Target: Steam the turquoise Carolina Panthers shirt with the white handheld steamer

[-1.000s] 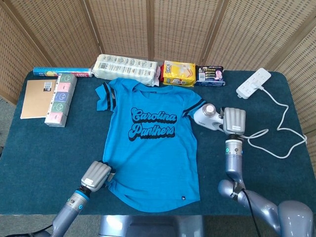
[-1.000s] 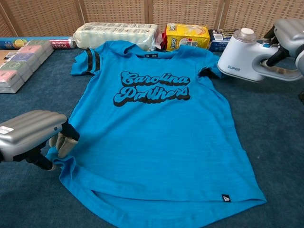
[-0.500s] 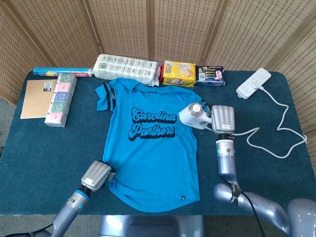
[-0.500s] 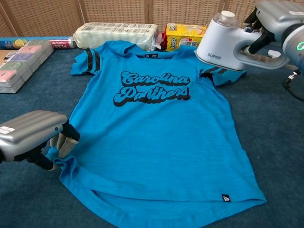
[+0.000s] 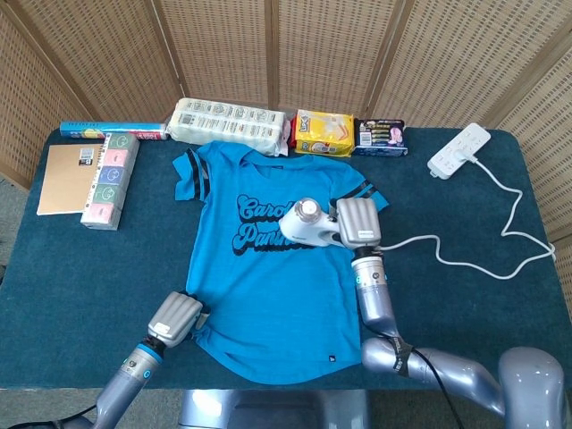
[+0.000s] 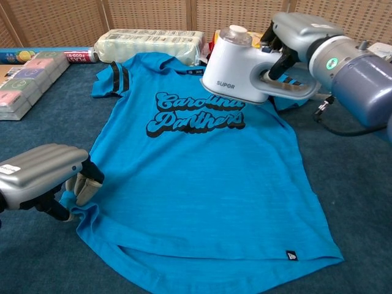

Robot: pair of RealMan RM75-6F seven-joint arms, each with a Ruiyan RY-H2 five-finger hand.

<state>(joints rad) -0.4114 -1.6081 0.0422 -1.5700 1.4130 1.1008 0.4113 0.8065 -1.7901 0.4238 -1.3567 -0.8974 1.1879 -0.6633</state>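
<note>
Nearest, the left hand pinches the hem corner of the one turquoise Carolina Panthers shirt, spread flat on the dark table. Farther in, the right hand grips the single white handheld steamer over the chest lettering. Farthest: three packets and one white power strip.

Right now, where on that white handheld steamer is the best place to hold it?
By the closed loop handle at its rear, coming from behind, opposite the nozzle. The white handheld steamer has a bulky rounded body up front, too wide to wrap fingers around, while the loop lets fingers hook through. The right hand grips it just so, above the turquoise Carolina Panthers shirt.
</note>
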